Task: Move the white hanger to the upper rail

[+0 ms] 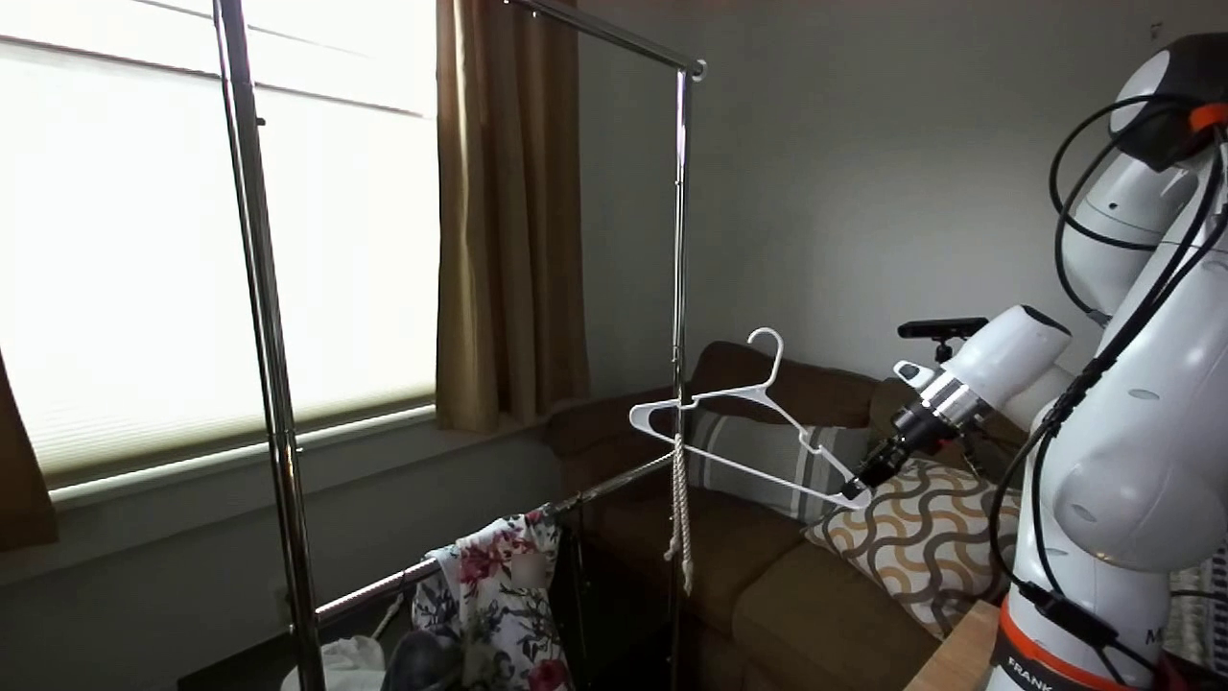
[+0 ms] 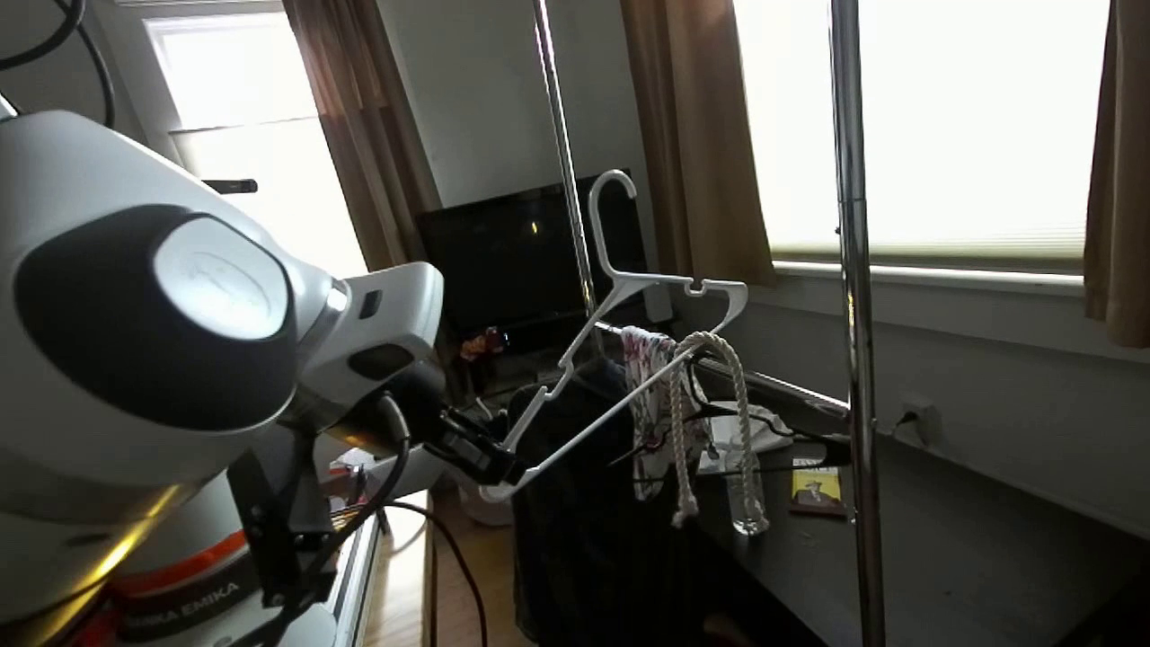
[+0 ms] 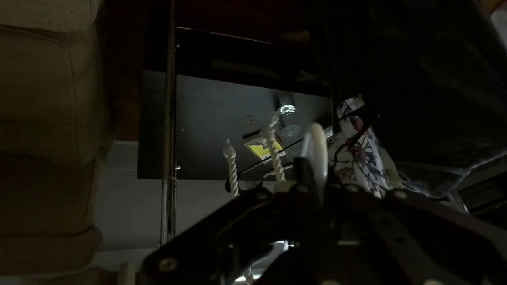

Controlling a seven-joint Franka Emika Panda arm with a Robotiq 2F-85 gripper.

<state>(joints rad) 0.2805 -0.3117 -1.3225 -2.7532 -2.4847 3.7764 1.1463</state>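
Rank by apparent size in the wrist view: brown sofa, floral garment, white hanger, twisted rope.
Largest: brown sofa
Next: floral garment
Unranked: white hanger and twisted rope; their visible sizes look alike, with the hanger nearer.

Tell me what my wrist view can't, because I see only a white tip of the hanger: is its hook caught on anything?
Observer: No. In both exterior views the hook of the white hanger is in open air.
Operator: Which part of it am I holding?
Observer: The gripper has it by one lower corner.
Operator: And the upper rail, is it above or below that hook?
Observer: Above. In an exterior view the upper rail is clearly higher than the hook.
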